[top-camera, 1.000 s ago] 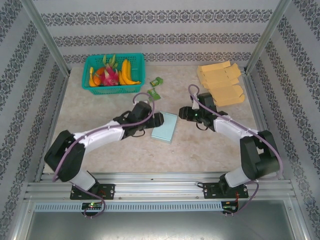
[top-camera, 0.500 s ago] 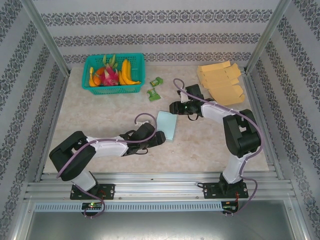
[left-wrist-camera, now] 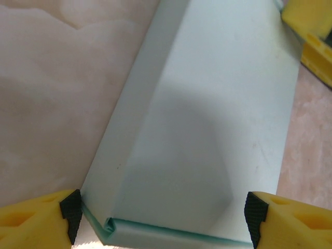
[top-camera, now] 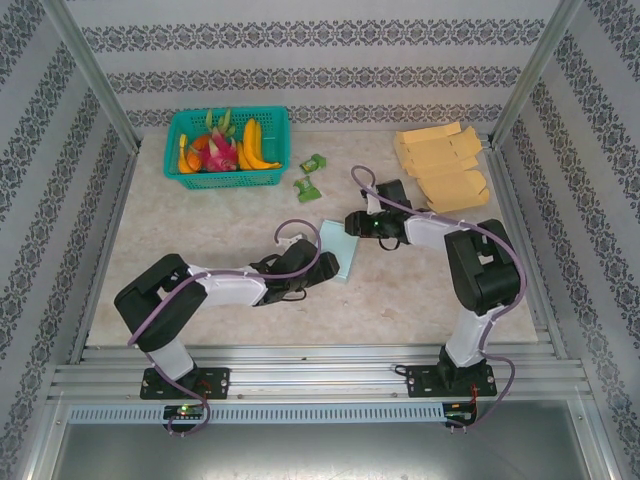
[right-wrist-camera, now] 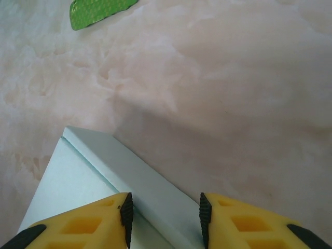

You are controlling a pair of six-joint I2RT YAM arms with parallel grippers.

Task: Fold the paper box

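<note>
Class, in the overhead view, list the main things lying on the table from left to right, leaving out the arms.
Teal plastic basket of fruit → flat pale blue paper box → stack of tan cardboard boxes

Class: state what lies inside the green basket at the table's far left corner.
Inside the basket: yellow bananas, a pink dragon fruit and something orange. The fruit covers part of the basket's floor and anything lower in the pile.

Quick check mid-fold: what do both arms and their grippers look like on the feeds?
Both the left arm and right arm have white link shells between black joints, with a purple cable looping along each. The left gripper and right gripper carry blocky yellow fingers tipped with black pads.
</note>
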